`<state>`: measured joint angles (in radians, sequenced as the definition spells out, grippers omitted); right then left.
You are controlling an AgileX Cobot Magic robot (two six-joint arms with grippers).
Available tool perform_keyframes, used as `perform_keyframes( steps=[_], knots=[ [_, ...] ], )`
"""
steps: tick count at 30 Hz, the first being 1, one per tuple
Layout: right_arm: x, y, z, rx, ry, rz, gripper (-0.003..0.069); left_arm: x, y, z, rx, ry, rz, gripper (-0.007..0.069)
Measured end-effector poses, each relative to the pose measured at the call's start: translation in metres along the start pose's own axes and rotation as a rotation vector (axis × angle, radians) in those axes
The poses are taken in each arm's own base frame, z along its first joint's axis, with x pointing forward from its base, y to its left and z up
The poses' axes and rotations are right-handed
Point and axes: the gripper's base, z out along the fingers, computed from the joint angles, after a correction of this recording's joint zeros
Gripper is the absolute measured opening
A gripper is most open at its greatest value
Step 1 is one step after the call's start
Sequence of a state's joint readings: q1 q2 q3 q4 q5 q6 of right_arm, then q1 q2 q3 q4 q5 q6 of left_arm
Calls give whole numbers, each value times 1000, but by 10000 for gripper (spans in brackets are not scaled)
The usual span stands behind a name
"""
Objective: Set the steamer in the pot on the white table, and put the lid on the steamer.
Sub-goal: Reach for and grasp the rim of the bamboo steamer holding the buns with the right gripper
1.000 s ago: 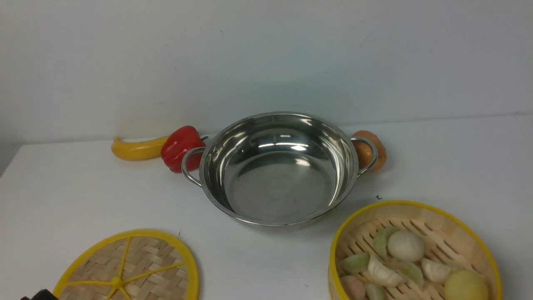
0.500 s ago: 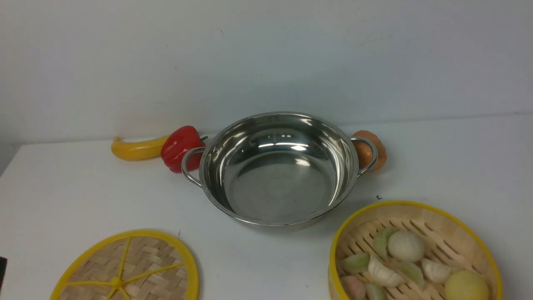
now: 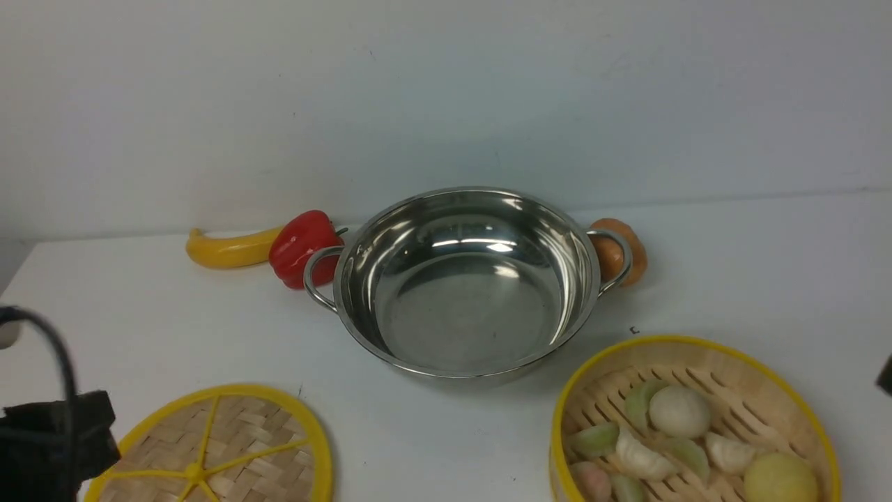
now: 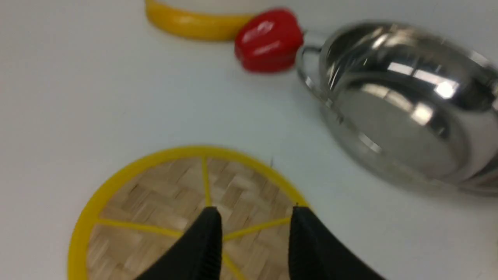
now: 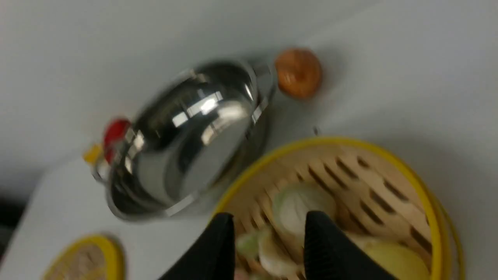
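taking the pot as the middle of the clock, with 12 toward the back wall: nearest, at the front edge of the desk (image 3: 139,328), the left arm (image 3: 49,446) shows as a black mass at about 8 o'clock, with a dark cable (image 3: 66,362) looping over it. its wrist view shows the left jaws parted with nothing between them, hanging over the near part of the lid (image 3: 223,446); whether the tips touch the weave i cannot tell. the lid lies flat on the desk at about 7 o'clock, well apart from the pot, yellow spokes facing up.

only a dark sliver of the right arm (image 3: 886,373) shows, out at 4 o'clock. its wrist view shows the right jaws parted and gripping nothing, above the near side of the steamer (image 3: 697,340). the steamer sits on the desk at about 5 o'clock, close beside the pot and not in it, holding pale dumplings (image 3: 637,457), a white bun (image 3: 679,411) and a yellow bun (image 3: 779,480).

farther back the pot (image 3: 460,307) stands upright on the desk, bare steel inside, its handles at 9 and 3 o'clock. a red pepper (image 3: 301,247) sits just beside the 9 o'clock handle, and a banana (image 3: 226,251) lies against the pepper's far side. an orange-brown ball (image 5: 298,72) rests behind the 3 o'clock handle. past them rises the pale wall (image 3: 446,90).
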<state>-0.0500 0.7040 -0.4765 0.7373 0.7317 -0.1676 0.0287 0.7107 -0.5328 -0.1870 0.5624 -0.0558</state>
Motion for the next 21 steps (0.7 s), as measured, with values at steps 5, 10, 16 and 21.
perform_keyframes(
  steps=[5, 10, 16, 21],
  knots=[
    [-28, -10, 43, 137, 310, -68, 270, -23, 7, 31, -142, 300, 131, 241],
    [-52, -25, 86, 230, 453, -108, 270, -30, 15, 63, -220, 485, 181, 241],
    [-55, -40, 115, 272, 548, -109, 270, -24, 20, 85, -240, 579, 192, 241],
    [-51, -50, 127, 300, 587, -117, 270, -23, 21, 89, -242, 585, 196, 241]
  ],
)
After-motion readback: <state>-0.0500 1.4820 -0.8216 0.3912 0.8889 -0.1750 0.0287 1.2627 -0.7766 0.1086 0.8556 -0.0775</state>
